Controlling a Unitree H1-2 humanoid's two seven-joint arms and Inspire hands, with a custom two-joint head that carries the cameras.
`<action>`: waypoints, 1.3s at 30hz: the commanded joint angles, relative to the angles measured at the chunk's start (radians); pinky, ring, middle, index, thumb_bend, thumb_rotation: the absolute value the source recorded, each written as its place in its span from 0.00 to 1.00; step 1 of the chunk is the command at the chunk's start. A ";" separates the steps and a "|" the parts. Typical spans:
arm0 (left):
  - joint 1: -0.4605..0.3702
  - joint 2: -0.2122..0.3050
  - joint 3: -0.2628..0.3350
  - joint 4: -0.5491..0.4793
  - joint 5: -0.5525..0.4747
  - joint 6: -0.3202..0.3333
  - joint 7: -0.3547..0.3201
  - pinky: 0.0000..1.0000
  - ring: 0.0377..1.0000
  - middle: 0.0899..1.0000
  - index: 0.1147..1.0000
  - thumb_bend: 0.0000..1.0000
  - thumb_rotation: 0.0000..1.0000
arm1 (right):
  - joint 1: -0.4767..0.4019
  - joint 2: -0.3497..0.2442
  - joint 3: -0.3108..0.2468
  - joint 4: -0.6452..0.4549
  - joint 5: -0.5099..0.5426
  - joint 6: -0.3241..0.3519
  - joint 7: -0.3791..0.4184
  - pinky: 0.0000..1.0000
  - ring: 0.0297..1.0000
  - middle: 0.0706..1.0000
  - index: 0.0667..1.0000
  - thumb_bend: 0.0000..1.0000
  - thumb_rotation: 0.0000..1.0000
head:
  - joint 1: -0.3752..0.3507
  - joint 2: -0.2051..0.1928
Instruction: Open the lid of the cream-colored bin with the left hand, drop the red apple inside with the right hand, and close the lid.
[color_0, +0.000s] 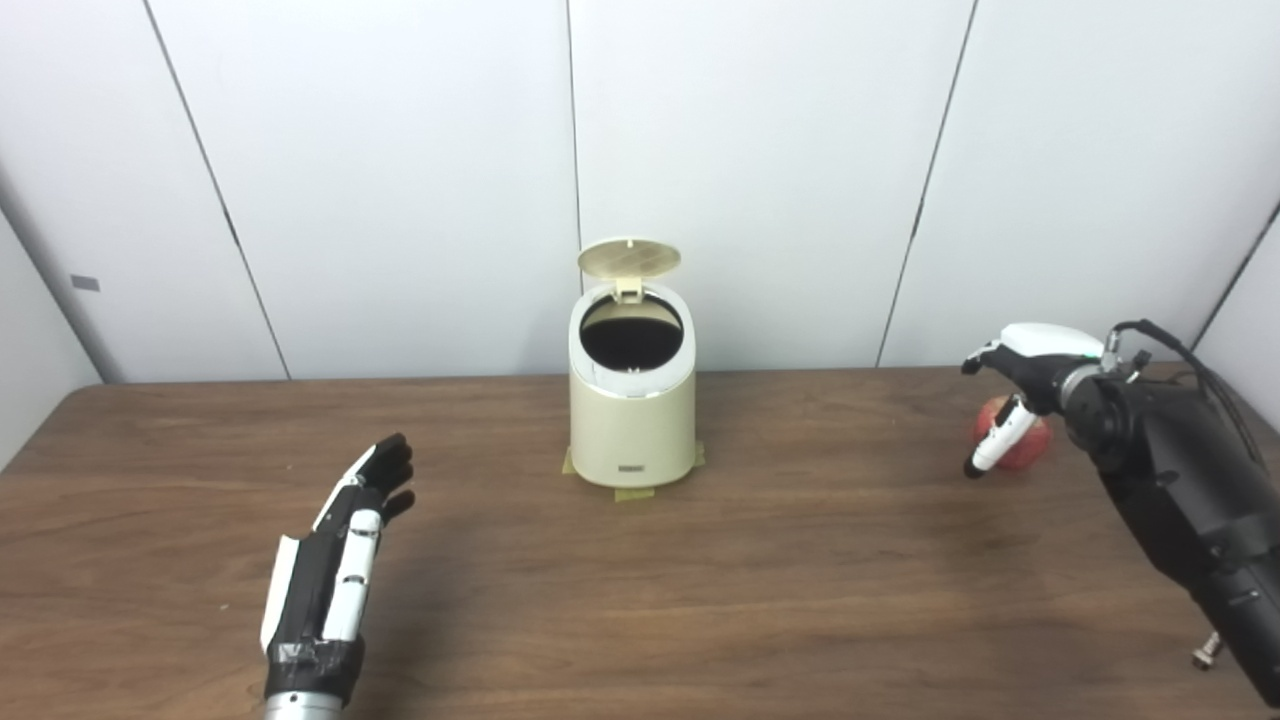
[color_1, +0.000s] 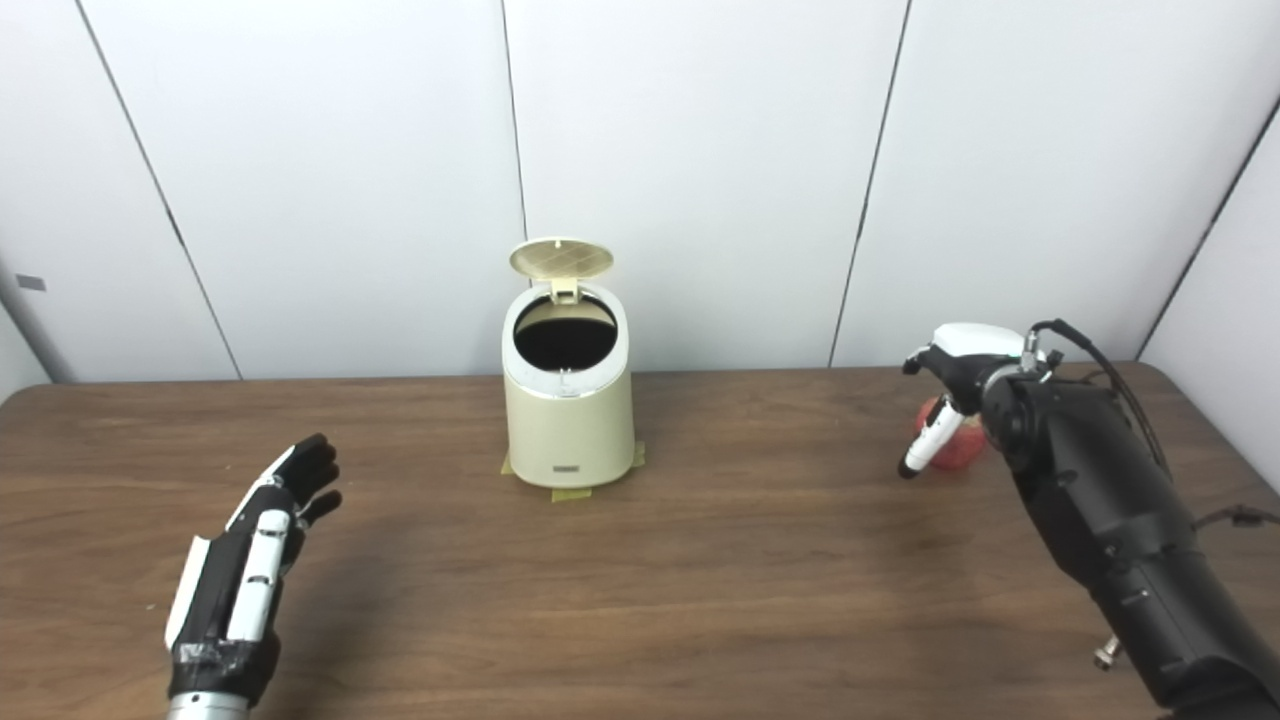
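Bin (color_0: 632, 425) upright, lid (color_0: 629, 258) tipped back, mouth upward.

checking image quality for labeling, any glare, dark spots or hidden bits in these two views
Left eye view: even, soft light; the cream-colored bin has a black, unreadable interior under its raised round lid. Right eye view: the right hand partly hides the red apple; no strong glare on the brown wooden table.
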 joint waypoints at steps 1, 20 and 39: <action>-0.017 0.004 -0.001 -0.039 0.006 -0.003 0.010 0.87 0.89 0.88 0.86 0.19 0.84 | -0.056 -0.027 -0.010 -0.010 0.010 0.019 -0.038 0.75 0.97 0.98 0.87 0.97 0.28 | -0.001 0.000; -0.003 0.002 -0.011 -0.045 0.008 -0.003 0.013 0.85 0.89 0.89 0.87 0.19 0.80 | -0.051 -0.031 0.069 0.174 0.102 -0.082 -0.203 0.72 0.88 0.92 0.83 0.92 0.21 | 0.008 0.006; 0.012 -0.014 -0.021 -0.054 0.017 -0.017 0.017 0.83 0.87 0.85 0.83 0.18 0.83 | -0.052 0.013 0.116 0.268 0.053 -0.012 -0.553 0.32 0.39 0.41 0.50 0.52 0.00 | 0.003 0.015</action>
